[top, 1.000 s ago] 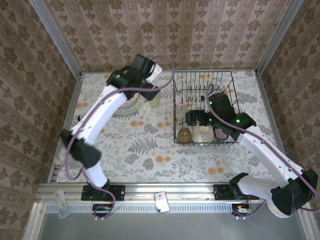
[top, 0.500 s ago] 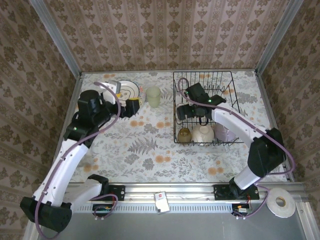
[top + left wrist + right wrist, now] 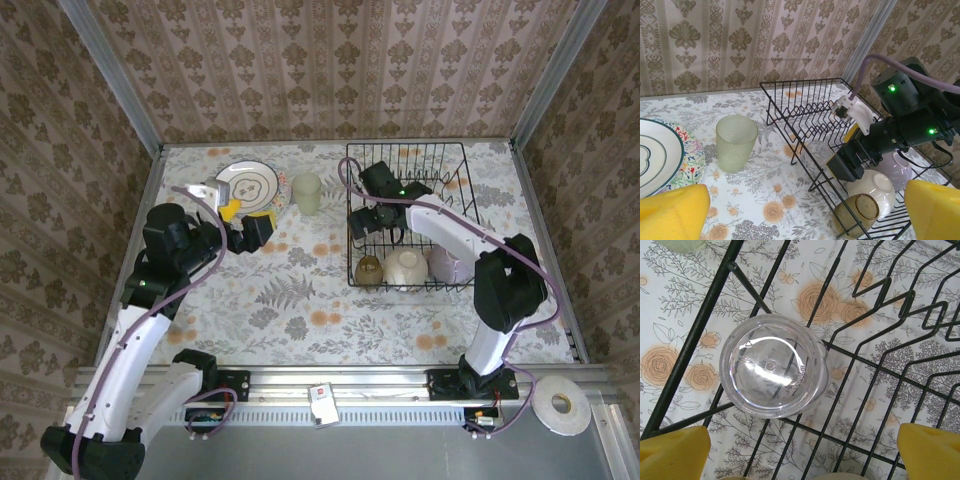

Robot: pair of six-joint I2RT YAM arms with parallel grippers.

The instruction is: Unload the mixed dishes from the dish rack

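The right fingers [image 3: 675, 452] hung spread wide above a clear upturned glass [image 3: 772, 372] in the dish rack [image 3: 440, 175], while the left fingers [image 3: 672, 210], equally wide, hovered near the pale green glass [image 3: 736, 142].

Dish rack [image 3: 440, 165] holding cream bowl [image 3: 405, 267], green glass [image 3: 307, 192] upright beside

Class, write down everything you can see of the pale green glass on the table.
The pale green glass is a plain tumbler, frosted and translucent, widening slightly toward the rim. It stands upright, mouth up, apparently empty, on the floral tablecloth between the plates and the dish rack, touching neither.
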